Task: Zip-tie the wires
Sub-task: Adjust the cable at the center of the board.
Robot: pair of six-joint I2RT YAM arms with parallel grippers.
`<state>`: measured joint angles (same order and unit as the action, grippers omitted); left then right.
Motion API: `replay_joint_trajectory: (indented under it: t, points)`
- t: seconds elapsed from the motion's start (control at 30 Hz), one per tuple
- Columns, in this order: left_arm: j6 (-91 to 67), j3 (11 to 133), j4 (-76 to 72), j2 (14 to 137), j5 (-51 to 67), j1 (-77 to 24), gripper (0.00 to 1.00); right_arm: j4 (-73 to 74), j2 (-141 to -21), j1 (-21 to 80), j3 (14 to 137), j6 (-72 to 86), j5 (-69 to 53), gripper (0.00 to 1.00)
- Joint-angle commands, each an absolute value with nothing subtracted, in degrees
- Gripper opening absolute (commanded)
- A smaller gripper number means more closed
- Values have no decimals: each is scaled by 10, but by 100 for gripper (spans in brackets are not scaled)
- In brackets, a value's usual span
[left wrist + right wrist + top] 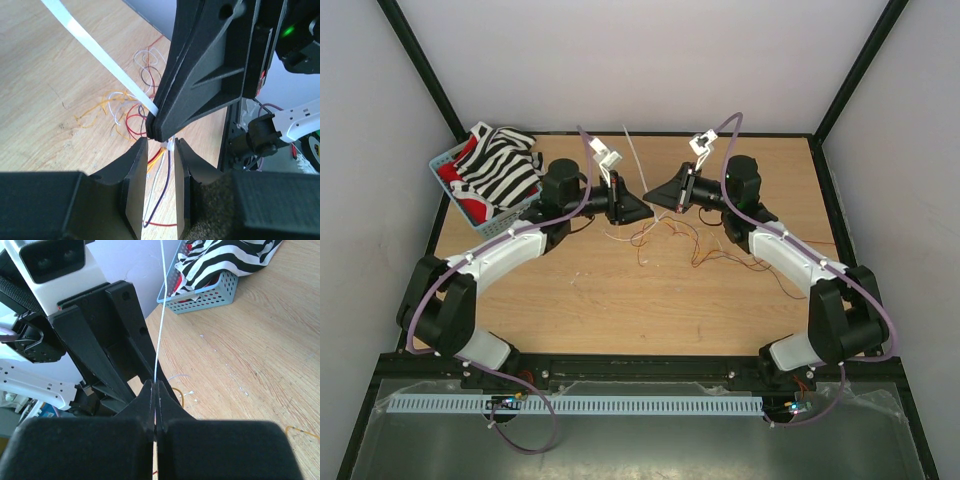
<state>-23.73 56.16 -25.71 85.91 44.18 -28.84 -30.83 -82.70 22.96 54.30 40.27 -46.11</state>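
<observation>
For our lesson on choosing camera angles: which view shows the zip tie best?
The left wrist view: the zip tie shows its flat white face, running up-left from the right gripper. The right wrist view shows it edge-on, a thin line; the top view, only a faint strip.

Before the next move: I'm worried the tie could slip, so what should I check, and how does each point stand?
1. Right gripper shut on the zip tie: ok.
2. The zip tie's long tail sticks out free: ok.
3. Left gripper holding the wires: not ok; its jaws stand apart and strands only run through the gap.
4. Wires gathered together: not ok; loose ends spread over the table.
5. Zip tie looped round the wires: cannot tell; the grippers hide that spot.
</observation>
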Motion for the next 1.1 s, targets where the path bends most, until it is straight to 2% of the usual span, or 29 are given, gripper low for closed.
replay_joint_trajectory:
  t: [0.0, 0.6, 0.87, 1.0, 1.07]
  points:
    - [-261, 551, -335, 848, 439, -287, 30, -315, -805, 233, 549, 414, -458, 0]
    - [-321, 493, -507, 881, 401, -320, 30, -356, -781, 237, 516, 473, -390, 0]
    - [-307, 481, -517, 865, 379, -320, 30, -358, -782, 238, 517, 472, -392, 0]
    - [-308, 485, -517, 869, 384, -321, 20, -359, -782, 238, 518, 472, -392, 0]
    - [-308, 486, -517, 873, 385, -321, 19, -359, -782, 238, 519, 472, -390, 0]
